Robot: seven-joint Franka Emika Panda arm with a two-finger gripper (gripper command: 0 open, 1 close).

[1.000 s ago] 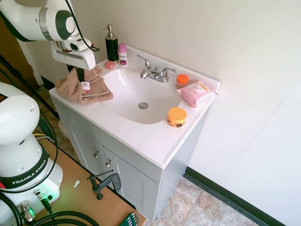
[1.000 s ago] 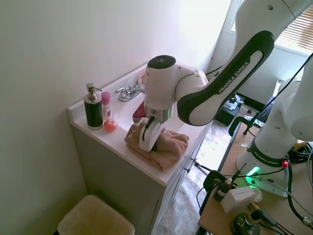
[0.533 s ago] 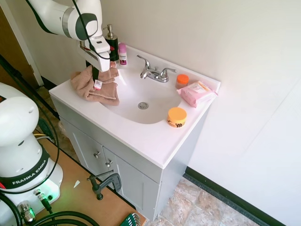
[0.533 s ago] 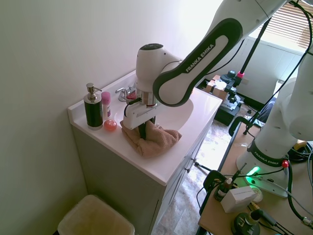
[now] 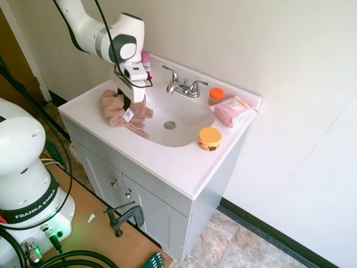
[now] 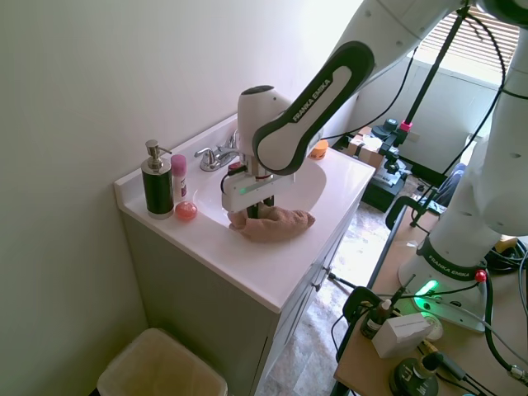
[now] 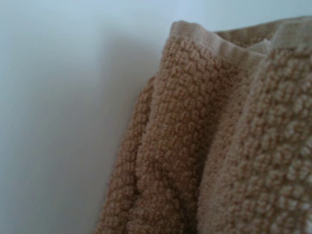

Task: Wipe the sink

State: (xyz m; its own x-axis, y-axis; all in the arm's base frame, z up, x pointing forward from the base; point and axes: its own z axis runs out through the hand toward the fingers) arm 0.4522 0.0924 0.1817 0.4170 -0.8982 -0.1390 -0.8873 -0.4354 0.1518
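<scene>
**Towel dragged to basin rim**

Dragged since a second ago: towel [image 5: 124,110] off the table's corner, now draped over the sink's [image 5: 184,131] near rim, partly inside the bowl. Hand [image 5: 134,103] pinched on the towel's top fold, seen closed in both outside views. Sink set in the middle of the table [image 5: 178,167], drain [image 5: 169,125] uncovered. Risks judged from here: towel slipping free under a shallow pinch, or a wide sweep knocking the orange jar [image 5: 210,138] at the far rim.
</scene>
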